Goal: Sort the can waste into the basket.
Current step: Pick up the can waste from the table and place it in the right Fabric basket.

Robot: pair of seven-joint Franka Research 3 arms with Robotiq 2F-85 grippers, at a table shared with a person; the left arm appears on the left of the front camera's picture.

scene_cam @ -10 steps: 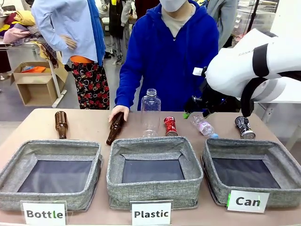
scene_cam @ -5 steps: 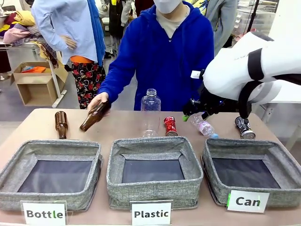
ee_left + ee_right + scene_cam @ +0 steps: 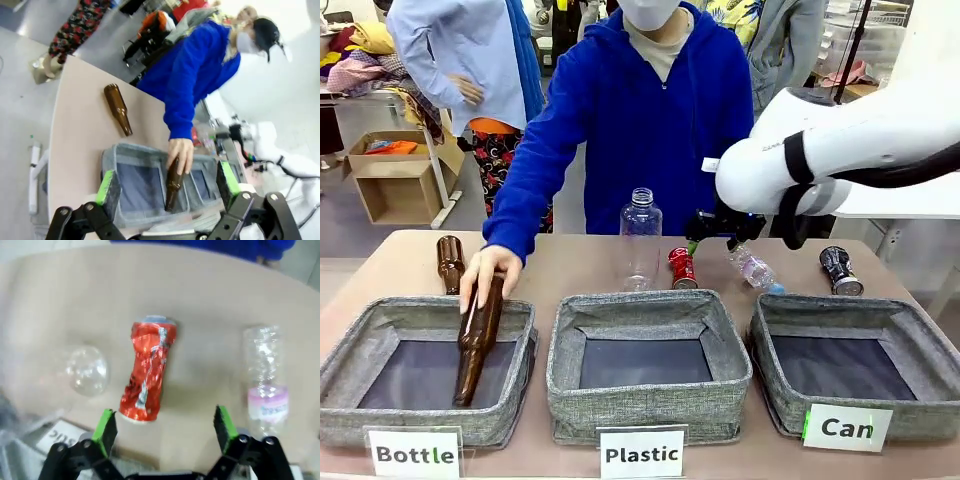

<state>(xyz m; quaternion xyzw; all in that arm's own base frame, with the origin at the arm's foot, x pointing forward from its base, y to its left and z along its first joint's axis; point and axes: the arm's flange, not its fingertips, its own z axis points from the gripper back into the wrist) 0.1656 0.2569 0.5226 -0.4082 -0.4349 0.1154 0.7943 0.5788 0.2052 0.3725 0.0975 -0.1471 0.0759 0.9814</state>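
Right wrist view: red can (image 3: 147, 372) lies crumpled at frame centre on the surface (image 3: 200, 300); my right pincer (image 3: 165, 424) gapes wide, offset slightly right. I would recentre leftward, straddle its waist, then descend.

The robot's white, round-shelled right arm (image 3: 860, 140) is wearing dark bands at its joints and carrying a small white tag near the wrist. Its black two-finger right gripper (image 3: 165, 429) is showing bright green pads (image 3: 106, 426) on linked black bars with round pivot pins, and the left gripper (image 3: 167, 182) is looking the same. The person (image 3: 630, 120) is wearing a blue, long-sleeved hooded sweatshirt and a white mask.
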